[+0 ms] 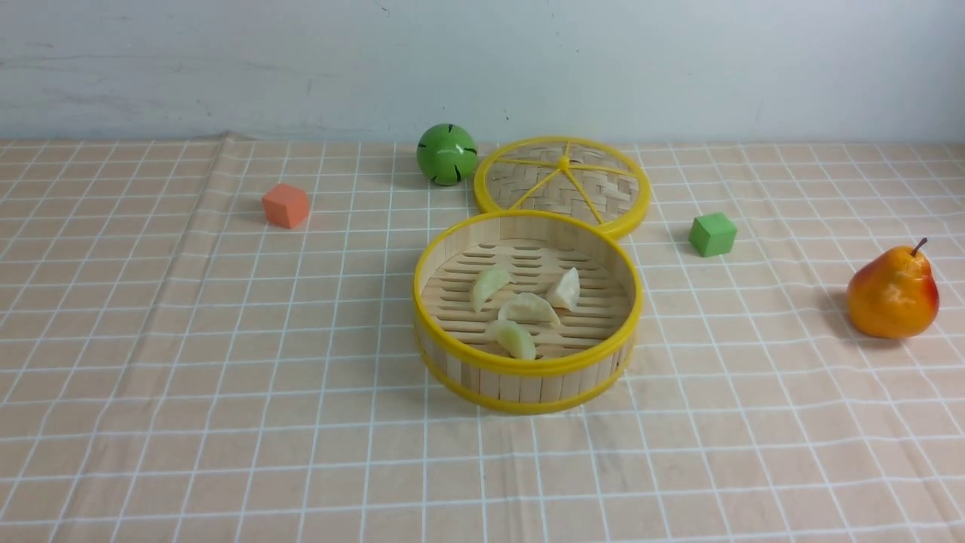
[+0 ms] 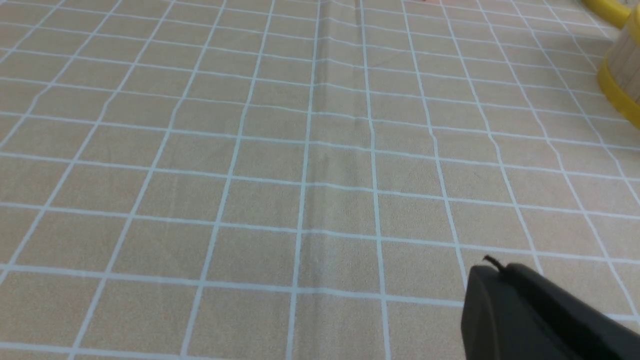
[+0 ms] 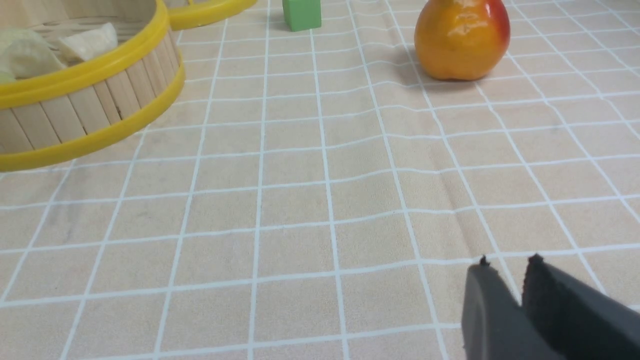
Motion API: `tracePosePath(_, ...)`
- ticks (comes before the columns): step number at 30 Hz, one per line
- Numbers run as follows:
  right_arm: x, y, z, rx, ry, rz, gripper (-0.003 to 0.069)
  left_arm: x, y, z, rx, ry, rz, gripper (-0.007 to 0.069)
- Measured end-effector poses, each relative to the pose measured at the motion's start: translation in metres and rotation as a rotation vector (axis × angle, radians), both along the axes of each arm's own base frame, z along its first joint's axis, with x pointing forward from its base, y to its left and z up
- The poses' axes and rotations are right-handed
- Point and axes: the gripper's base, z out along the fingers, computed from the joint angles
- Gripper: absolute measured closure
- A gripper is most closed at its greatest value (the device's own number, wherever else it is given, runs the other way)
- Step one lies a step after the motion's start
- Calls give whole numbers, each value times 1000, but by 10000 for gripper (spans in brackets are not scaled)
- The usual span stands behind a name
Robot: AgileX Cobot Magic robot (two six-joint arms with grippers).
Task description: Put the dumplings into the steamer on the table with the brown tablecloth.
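Observation:
The steamer (image 1: pixel 528 367), a round bamboo basket with yellow rims, stands mid-table on the brown tablecloth (image 1: pixel 226 362). Several pale dumplings (image 1: pixel 528 308) lie on its slotted floor. Neither arm shows in the front view. In the left wrist view my left gripper (image 2: pixel 492 267) is shut and empty above bare cloth, with the steamer's wall (image 2: pixel 620 95) at the frame's edge. My right gripper (image 3: pixel 509 262) hovers over the cloth, slightly open, nothing between its fingers. The steamer (image 3: pixel 75 115) and two of its dumplings (image 3: pixel 87 42) show in that view, well apart from the gripper.
The flat woven lid (image 1: pixel 562 185) lies just behind the steamer, a green ball (image 1: pixel 446 154) beside it. An orange cube (image 1: pixel 286 205) sits back left. A green cube (image 1: pixel 712 234) and a pear (image 1: pixel 893 292) sit to the right; the right wrist view also shows the pear (image 3: pixel 460 37).

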Motion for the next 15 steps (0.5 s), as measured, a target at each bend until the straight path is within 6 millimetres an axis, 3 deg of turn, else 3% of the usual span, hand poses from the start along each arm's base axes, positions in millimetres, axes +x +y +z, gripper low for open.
tracePosePath(15,0,0,0,0,0,0,532,0,0,0,0,1,0,635)
